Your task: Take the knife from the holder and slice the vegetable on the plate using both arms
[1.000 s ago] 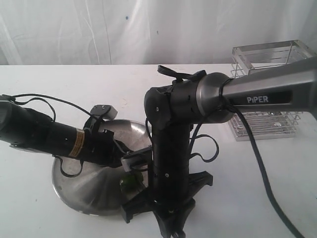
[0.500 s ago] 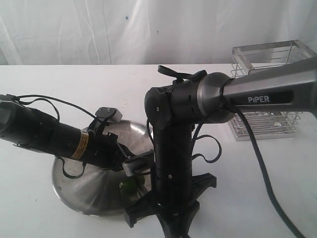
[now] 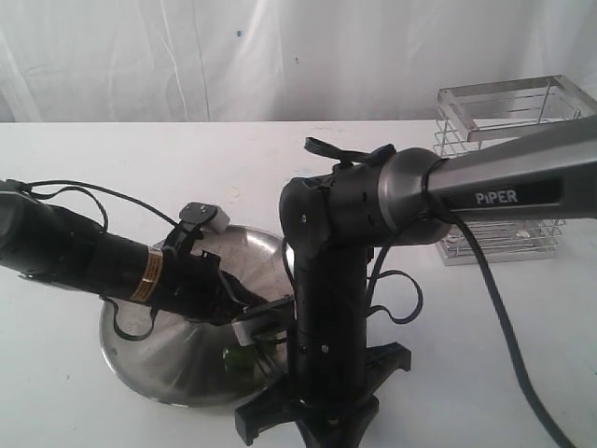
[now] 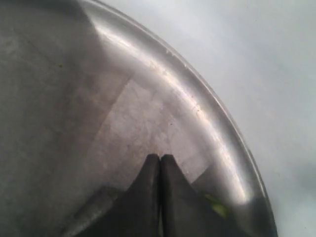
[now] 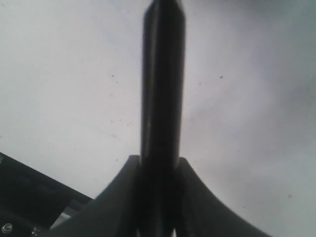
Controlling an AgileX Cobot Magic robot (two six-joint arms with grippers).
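PiPER on my grey right link | right gripper (image 5: 159, 170) pinches black-handled knife (image 5: 162, 89), wrist-only | left gripper (image 4: 160, 160) pressed together over scuffed steel plate (image 3: 159, 359) | green vegetable (image 3: 241, 355) beside it

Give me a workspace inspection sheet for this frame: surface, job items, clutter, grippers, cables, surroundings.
Surface: white table, bare where visible.
Plate: steel, near front edge, under both arms.
Vegetable: green bit on the plate, mostly hidden by the arms.
Knife: dark, clamped in the right gripper.
Holder: wire basket at back right, no knife seen in it.
Clutter: nothing seen.
Left gripper: fingers together over the plate beside the vegetable.
Cables: black loops on both arms.
Surroundings: white sheet backdrop.
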